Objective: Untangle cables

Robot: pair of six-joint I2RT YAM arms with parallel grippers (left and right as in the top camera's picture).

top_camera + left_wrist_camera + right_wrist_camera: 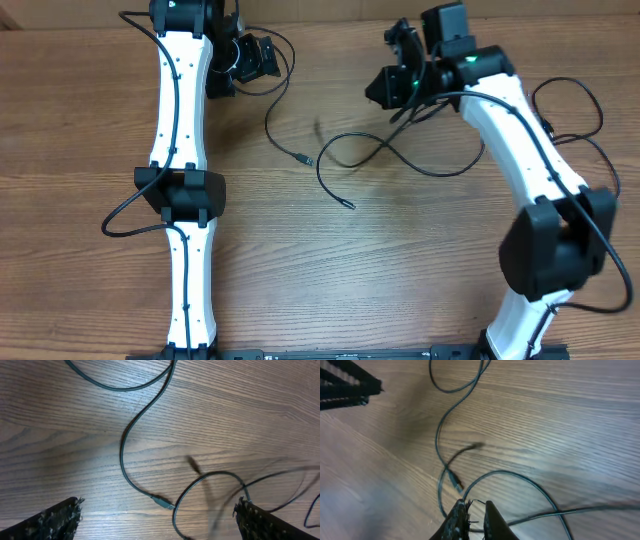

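White arms (190, 110), black joints (182, 190), thin black cabling (171, 100) alongside.

You've got a wood-grain table (400, 290): brown, smooth, with a soft satin sheen. The cables (385, 150) look like thin black rubbery cord, smooth and slightly glossy. The plug tip (164, 503) reads as dull silvery metal. The arm shells (180, 90) are glossy white plastic, and the joints (185, 190) are matt black plastic. The left fingers (57, 520) are black with a rough, pitted, speckled face. The right fingers (492, 522) look black and matt too, with ragged edges.
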